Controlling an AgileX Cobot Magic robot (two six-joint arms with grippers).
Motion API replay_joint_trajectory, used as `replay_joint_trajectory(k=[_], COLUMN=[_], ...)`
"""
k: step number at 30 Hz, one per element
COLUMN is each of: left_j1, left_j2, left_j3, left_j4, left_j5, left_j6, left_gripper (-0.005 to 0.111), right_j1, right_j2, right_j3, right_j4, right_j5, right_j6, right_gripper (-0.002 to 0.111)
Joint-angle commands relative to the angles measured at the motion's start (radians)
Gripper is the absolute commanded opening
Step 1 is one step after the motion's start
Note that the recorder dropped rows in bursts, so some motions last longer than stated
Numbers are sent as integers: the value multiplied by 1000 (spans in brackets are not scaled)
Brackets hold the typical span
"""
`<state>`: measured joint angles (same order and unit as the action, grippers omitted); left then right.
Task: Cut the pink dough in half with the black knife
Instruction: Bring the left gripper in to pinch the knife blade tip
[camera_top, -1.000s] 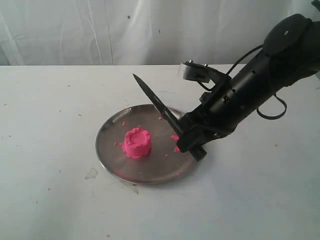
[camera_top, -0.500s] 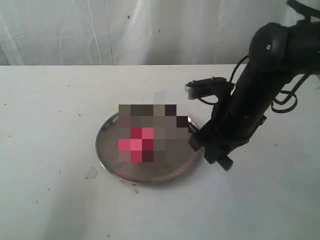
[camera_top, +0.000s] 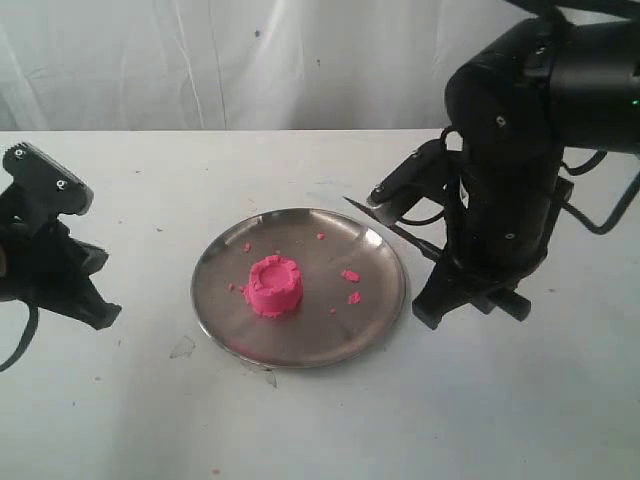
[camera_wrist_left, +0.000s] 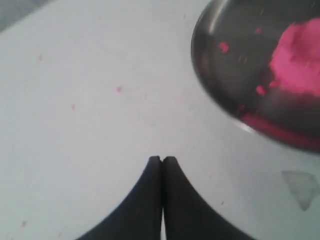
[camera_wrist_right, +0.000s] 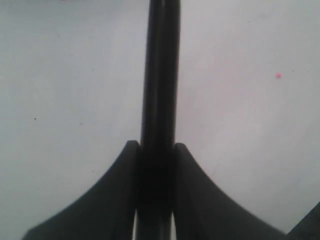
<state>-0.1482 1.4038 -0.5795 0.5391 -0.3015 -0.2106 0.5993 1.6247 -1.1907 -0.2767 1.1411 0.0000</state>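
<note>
Above the table (camera_top: 300, 430), left of the plate (camera_top: 320, 335), my L gripper (camera_wrist_left: 162, 159) is pinched closed w/ nothing in it. My R gripper (camera_wrist_right: 156, 146), just off the plate's right rim, clamps the knife (camera_top: 395, 230), blade slanting by that rim. Whole, the dough (camera_top: 274, 286) sits near the plate's middle, apart from the blade, w/ crumbs (camera_top: 350, 275) around it.

Handle of the black knife (camera_top: 392, 228) hidden behind the right arm (camera_top: 510, 150) in the exterior view, its far end cut off in the blurred right wrist view, pink dough (camera_wrist_left: 298, 62) and steel plate (camera_wrist_left: 212, 85) blurred and cropped in the left wrist view.
</note>
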Motion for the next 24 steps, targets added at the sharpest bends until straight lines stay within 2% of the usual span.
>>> replay_joint_trajectory(k=[1,6,10,12,15,18,21,22,24], left_j1=[-3,-4,-36,-75,-136,-177,-179,-179,-177], left_j2=[95,202,254,256,256,256,256,258,260], left_j3=[-168,-348,-475,-526,-575,-620,-632,-632,-632], left_j4=[-4,-141,-426,-596,-752,-802,-820,-820,-813], left_j5=[394,712,921,985,1045,1052,989,956,949], left_j6=[-28,6,246,383,585,732,732,732,732], left_gripper=[0,0,0,0,0,0,0,0,0], right_j1=[4,2,2,2,2,2,2,2,2], right_j2=[-32,-30,-30,-30,-30,-27,-7,16,66], right_j3=[-6,-6,-6,-6,-6,-6,-6,-6,-10], right_j4=[-23,-29,-29,-24,-10,-1,119,221,283], right_j5=[-6,-32,-79,-107,-149,-194,-197,-190,-187], right_j6=[0,0,0,0,0,-57,-262,-397,-469], right_gripper=[0,0,0,0,0,0,0,0,0])
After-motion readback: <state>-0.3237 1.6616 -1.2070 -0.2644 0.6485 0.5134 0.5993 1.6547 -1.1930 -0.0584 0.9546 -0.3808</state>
